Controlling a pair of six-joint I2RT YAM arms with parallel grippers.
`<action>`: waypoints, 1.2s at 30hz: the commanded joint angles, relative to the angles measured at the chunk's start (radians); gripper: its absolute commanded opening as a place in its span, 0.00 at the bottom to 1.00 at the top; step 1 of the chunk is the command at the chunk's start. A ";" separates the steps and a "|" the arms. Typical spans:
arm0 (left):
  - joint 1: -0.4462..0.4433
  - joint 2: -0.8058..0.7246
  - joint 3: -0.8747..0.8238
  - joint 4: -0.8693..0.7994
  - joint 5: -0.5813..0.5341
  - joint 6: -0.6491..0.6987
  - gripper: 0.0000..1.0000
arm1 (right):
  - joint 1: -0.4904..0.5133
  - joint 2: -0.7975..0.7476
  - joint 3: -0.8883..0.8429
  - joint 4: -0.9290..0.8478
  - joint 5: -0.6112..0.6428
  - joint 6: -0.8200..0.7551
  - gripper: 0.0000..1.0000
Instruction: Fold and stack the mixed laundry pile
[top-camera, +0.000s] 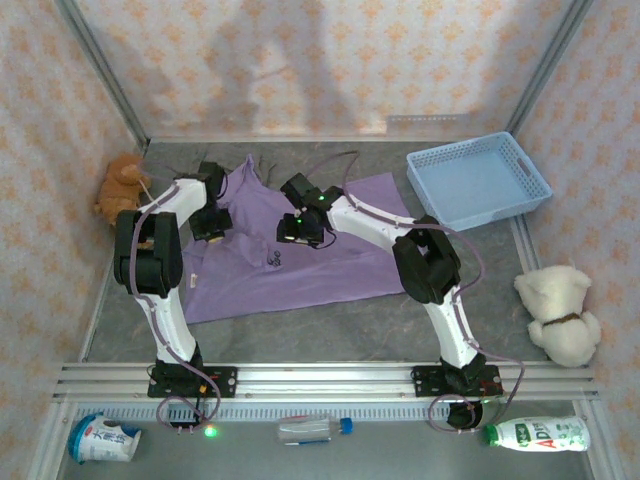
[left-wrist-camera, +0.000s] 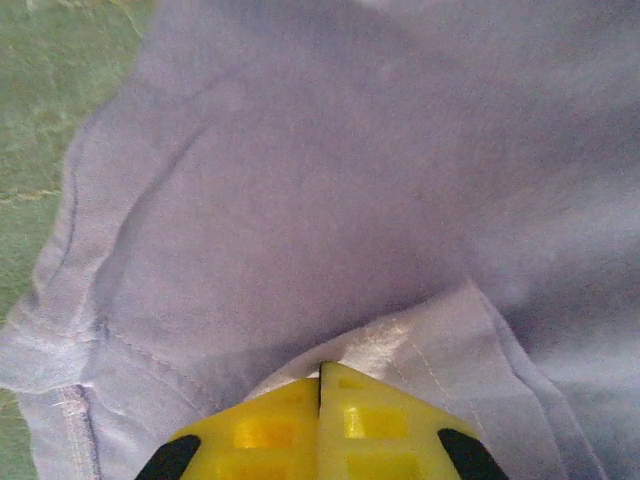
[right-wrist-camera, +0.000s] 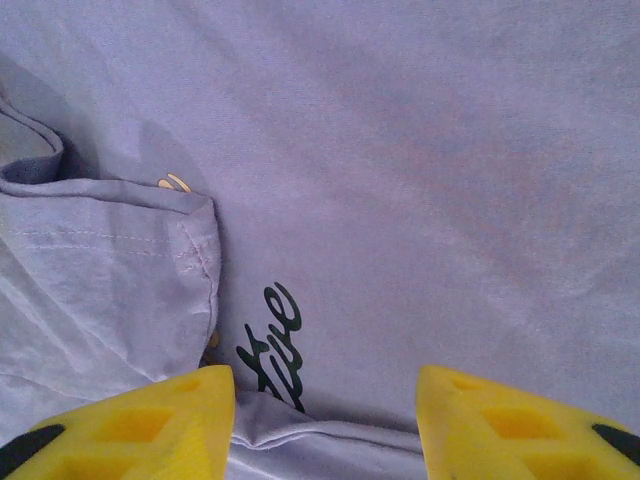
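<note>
Left gripper (left-wrist-camera: 320, 385), fully closed, pinches a hem (left-wrist-camera: 425, 335) of the lavender-purple cloth short-sleeved shirt (left-wrist-camera: 300, 180), likely for folding; right gripper (right-wrist-camera: 325, 400) hovers half-open, dark script mark (right-wrist-camera: 272, 340) between its jaws

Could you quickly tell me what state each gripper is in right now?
Left gripper: closed, pinching a fold of the purple shirt.
Right gripper: open, holding nothing.

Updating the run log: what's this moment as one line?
left gripper: shut on purple shirt fold | right gripper: open above shirt's dark print
</note>
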 joint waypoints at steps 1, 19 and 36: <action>0.009 -0.024 0.055 -0.040 -0.026 -0.007 0.00 | -0.006 -0.052 -0.002 -0.039 0.038 -0.022 0.51; 0.012 0.018 -0.032 0.084 0.041 0.018 0.26 | -0.006 -0.065 -0.008 -0.063 0.030 -0.042 0.51; 0.012 -0.121 0.034 -0.031 -0.045 0.048 0.00 | -0.006 -0.074 -0.014 -0.078 0.038 -0.055 0.51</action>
